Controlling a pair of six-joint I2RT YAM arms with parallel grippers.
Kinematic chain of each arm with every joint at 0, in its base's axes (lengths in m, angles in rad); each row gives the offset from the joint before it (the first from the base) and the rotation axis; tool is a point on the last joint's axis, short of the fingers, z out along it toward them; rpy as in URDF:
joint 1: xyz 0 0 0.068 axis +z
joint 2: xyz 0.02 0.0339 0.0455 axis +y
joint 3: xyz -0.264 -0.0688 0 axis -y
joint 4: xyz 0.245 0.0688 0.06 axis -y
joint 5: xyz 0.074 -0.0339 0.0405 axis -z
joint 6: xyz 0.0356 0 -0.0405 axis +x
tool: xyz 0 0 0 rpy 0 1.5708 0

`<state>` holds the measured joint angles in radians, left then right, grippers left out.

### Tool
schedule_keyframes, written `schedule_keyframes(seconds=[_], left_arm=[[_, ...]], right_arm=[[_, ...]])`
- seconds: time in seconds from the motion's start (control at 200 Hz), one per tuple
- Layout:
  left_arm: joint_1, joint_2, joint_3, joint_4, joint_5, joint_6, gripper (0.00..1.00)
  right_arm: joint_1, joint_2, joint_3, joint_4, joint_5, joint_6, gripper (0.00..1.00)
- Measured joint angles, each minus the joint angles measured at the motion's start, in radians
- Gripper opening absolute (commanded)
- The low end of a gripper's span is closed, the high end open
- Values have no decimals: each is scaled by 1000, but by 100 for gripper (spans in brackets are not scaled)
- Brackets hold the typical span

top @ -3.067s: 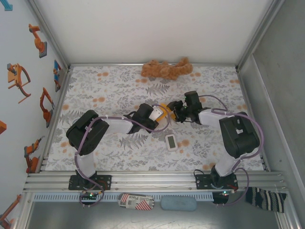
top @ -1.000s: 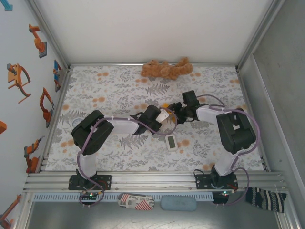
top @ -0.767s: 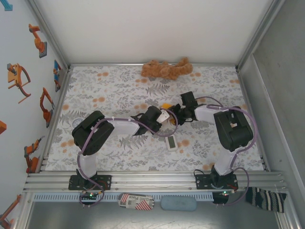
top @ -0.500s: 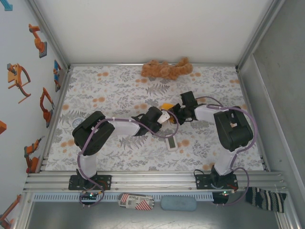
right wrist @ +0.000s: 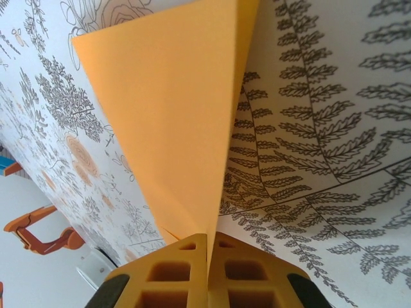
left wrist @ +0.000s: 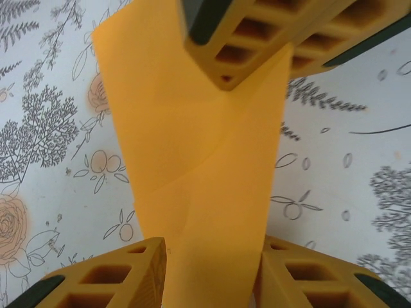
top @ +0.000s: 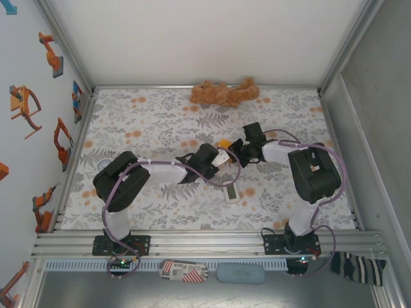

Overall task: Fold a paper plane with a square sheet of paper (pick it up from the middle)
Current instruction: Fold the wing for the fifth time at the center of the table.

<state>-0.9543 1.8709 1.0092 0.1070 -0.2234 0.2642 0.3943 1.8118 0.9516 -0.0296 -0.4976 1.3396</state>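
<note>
Floral table (top: pixel 128 119); orange paper (left wrist: pixel 192 160), long axis arm-to-arm: right fingers (right wrist: pixel 173 273) clamp it, left fingers (left wrist: pixel 106 282) parted astride.

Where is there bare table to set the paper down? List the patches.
Free: far-left table, left of the plush; far-right corner beyond the right arm; near strip in front of the device. Crowded: the centre, where the left gripper and right gripper meet at the paper.
</note>
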Motion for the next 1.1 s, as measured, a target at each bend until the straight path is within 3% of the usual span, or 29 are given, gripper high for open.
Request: schedule_keyframes(seconds=[0.556, 0.866, 0.936, 1.102], left_arm=[[-6, 14, -1, -16, 6, -1, 35], [9, 20, -1, -16, 10, -2, 24], [9, 20, -1, -16, 15, -2, 21], [10, 23, -1, -18, 36, -3, 19]], right_arm=[[0, 0, 0, 13, -4, 0, 1], [0, 0, 0, 13, -8, 0, 2], [0, 0, 0, 13, -9, 1, 9], [0, 0, 0, 11, -11, -7, 48]])
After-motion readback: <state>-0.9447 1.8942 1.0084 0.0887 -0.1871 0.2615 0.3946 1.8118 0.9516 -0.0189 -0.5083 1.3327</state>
